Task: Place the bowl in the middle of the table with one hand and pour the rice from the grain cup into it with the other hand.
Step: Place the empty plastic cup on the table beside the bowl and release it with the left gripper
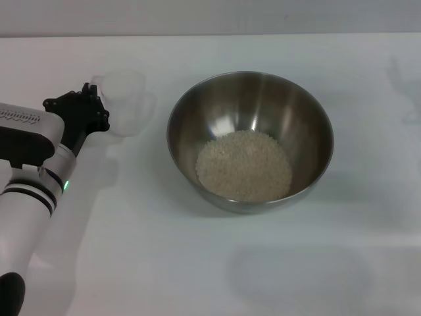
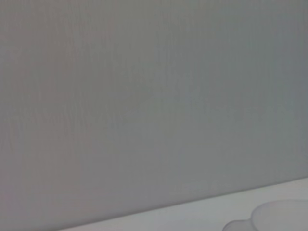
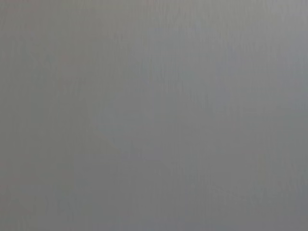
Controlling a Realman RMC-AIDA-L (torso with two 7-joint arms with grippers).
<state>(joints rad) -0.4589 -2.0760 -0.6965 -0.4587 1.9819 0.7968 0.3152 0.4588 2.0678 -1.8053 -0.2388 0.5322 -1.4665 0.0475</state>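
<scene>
The steel bowl [image 1: 309, 118] stands in the middle of the white table [image 1: 197, 263]. A heap of pale rice [image 1: 243, 164] lies in its bottom. The clear grain cup [image 1: 125, 102] stands upright on the table to the left of the bowl and looks empty. Its rim also shows in the left wrist view [image 2: 279, 216]. My left gripper [image 1: 99, 105] is right beside the cup, on the side away from the bowl, at the cup's height. It grips the cup. My right gripper is out of view. The right wrist view shows only plain grey.
The table's far edge [image 1: 210, 34] meets a grey wall behind the bowl and cup. The left arm [image 1: 33, 178] reaches in from the left front. Bare white tabletop lies in front of and to the right of the bowl.
</scene>
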